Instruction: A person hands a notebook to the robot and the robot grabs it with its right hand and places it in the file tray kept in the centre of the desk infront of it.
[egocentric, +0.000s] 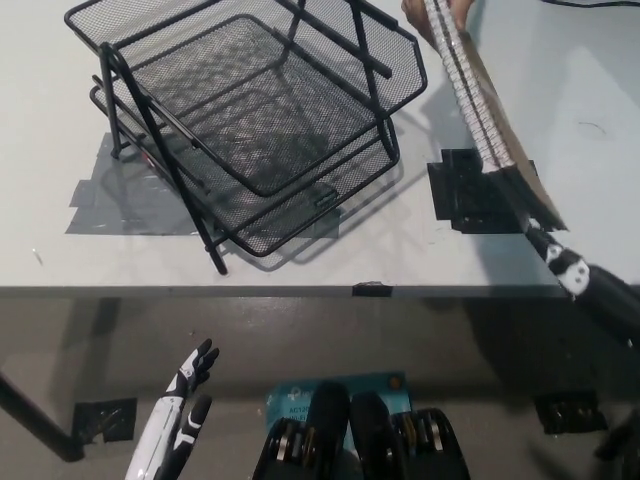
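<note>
Head view: a person's hand (425, 14) holds out the notebook (490, 120) edge-on above the surface (560, 90), right of the tray (255, 120). The right robot hand (560, 262) reaches its lower end; whether it has clamped on, I cannot tell. Best to grip firmly before the person lets go. Spiral-bound, brown cover. The left robot hand (185, 405) rests low, fingers apart.

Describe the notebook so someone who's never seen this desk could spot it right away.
Start at the black wire file tray on the pale desk, then look right. The notebook slants down from a person's hand at the top edge to the black right robot hand. Its pale spiral spine and brown cover set it apart.
</note>
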